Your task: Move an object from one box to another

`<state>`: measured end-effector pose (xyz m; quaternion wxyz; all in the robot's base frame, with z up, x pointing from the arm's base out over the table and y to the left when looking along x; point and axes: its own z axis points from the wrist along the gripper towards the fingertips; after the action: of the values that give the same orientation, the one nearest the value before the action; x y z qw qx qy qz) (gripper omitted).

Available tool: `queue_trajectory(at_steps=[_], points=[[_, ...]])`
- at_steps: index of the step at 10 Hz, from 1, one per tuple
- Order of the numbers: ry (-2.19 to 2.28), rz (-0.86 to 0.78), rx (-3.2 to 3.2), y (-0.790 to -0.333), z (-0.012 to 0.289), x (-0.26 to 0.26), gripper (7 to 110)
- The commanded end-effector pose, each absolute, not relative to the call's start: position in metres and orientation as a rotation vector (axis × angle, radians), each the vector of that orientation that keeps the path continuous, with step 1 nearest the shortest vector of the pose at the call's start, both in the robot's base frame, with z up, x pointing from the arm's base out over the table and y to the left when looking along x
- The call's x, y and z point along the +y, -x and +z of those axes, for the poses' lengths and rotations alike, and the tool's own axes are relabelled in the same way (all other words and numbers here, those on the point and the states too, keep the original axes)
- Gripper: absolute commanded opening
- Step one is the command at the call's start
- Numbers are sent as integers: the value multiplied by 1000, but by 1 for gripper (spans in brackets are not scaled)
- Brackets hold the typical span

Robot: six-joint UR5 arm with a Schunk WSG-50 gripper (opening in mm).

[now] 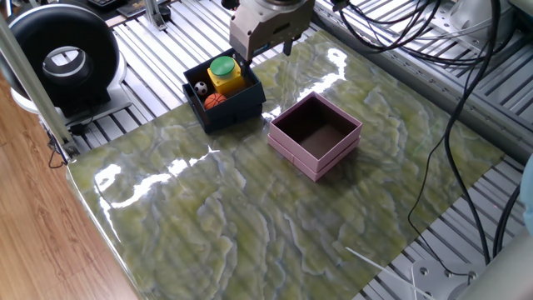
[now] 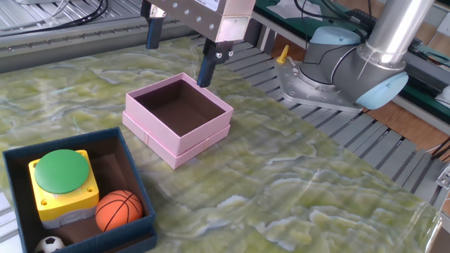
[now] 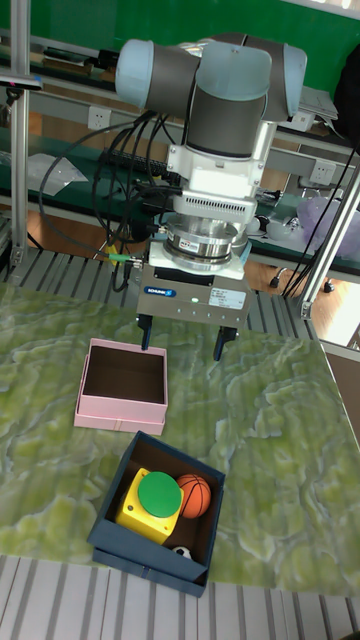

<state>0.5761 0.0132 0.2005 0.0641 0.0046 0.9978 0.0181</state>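
Observation:
The dark navy box [image 1: 239, 108] [image 2: 70, 136] [image 3: 140, 566] holds a yellow block with a green round top [image 1: 225, 73] [image 2: 62, 177] [image 3: 152, 500], a small basketball [image 1: 215, 100] [image 2: 118, 210] [image 3: 196, 493] and a tiny soccer ball [image 1: 200, 87] [image 2: 49, 244]. The pale pink box [image 1: 296, 157] [image 2: 190, 147] [image 3: 120, 412] beside it is empty. My gripper [image 1: 263, 50] [image 2: 179, 49] [image 3: 183, 338] hangs open above the mat, behind and between the two boxes, holding nothing.
A black round fan housing [image 1: 62, 57] stands off the mat to the left. Cables [image 1: 433, 33] run along the far right. The robot base [image 2: 337, 63] sits behind the pink box. A thin white stick [image 1: 366, 258] lies near the mat's near right edge.

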Motion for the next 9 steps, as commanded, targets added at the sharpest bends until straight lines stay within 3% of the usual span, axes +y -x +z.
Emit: queue_trajectory(at_steps=[1,9], points=[[-26,79,2986,-582,203,17,7],[-27,70,2989,-582,202,16,7]])
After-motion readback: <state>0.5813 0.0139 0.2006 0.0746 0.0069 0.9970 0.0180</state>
